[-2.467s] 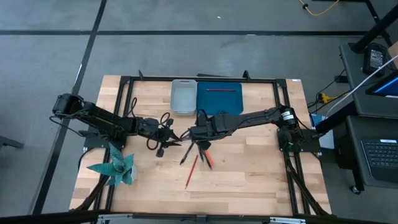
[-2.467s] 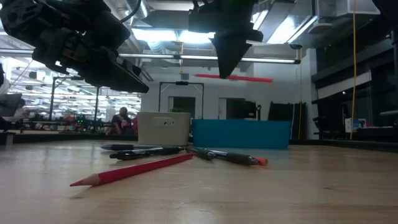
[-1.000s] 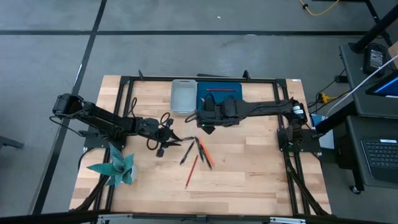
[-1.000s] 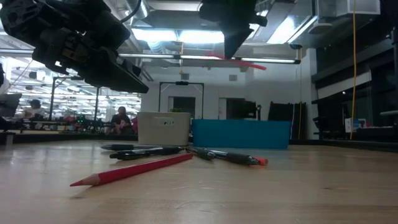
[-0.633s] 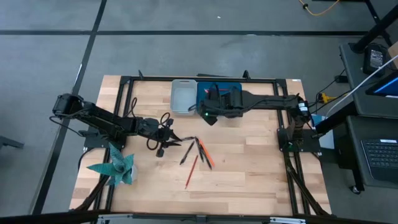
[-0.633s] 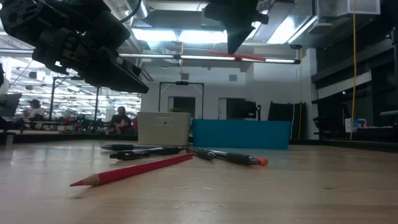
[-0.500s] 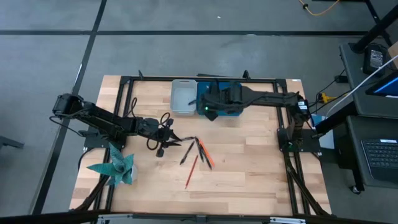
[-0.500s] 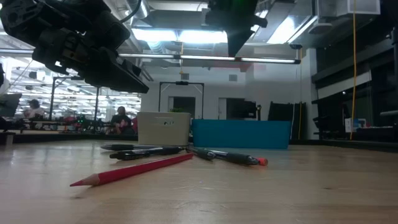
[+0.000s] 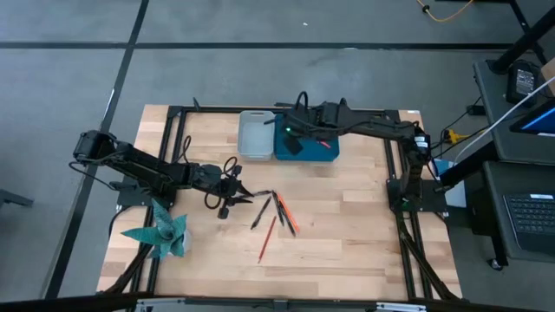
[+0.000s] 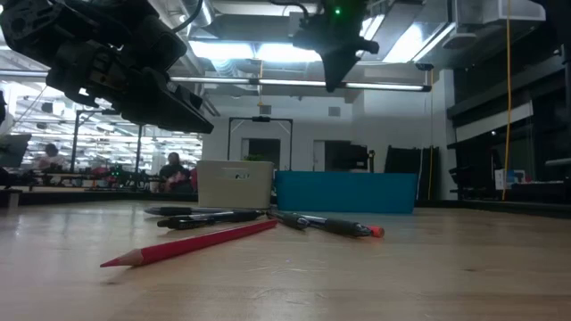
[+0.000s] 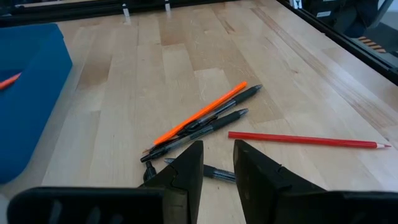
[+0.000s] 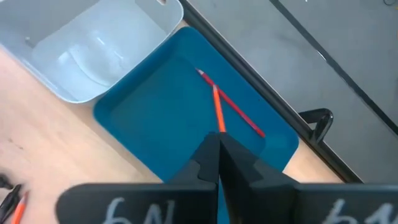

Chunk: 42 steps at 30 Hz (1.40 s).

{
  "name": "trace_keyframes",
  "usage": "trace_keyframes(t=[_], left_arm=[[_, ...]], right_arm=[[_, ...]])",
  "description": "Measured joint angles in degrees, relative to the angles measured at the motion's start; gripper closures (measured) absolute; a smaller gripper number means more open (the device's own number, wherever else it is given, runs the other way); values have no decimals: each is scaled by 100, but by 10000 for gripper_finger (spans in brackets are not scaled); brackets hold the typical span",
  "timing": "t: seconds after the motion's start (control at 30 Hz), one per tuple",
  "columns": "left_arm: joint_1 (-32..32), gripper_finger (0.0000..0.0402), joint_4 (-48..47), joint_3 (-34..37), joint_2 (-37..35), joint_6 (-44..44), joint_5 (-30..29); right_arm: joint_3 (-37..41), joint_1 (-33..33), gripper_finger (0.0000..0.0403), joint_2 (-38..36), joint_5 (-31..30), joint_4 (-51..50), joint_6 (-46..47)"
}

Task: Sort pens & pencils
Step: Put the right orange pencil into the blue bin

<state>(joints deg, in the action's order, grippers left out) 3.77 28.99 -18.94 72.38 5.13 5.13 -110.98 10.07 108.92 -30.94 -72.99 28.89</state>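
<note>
Hiding a pencil's [image 12: 216,112] lower end, right tool [image 12: 217,146] clamped, left tool [image 11: 217,163] parted.

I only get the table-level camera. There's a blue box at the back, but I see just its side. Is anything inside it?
Observer: Yes. A red pencil and an orange one lie on the floor of the blue bin.
Operator: And the dark thing hanging up near the ceiling lights?
Observer: That is the right gripper, above the blue bin. Its fingers are shut on nothing.
Operator: What about the pale box beside the blue one?
Observer: From above, I see no pens in the pale bin.
</note>
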Motion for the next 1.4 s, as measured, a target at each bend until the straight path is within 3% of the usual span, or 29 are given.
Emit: trace_keyframes(t=[0.33,0.57,0.97,1.4], left_arm=[[0,319,0,0,0,0,0],[0,319,-2,0,0,-7,0],[0,319,-2,0,0,-50,0],[0,319,-155,0,0,-208,0]], right_arm=[[17,-452,395,2,-19,-2,304],[769,-822,395,3,3,51,732],[2274,-1376,395,11,903,1074,1530],[2428,-1707,389,11,1360,1795,1543]])
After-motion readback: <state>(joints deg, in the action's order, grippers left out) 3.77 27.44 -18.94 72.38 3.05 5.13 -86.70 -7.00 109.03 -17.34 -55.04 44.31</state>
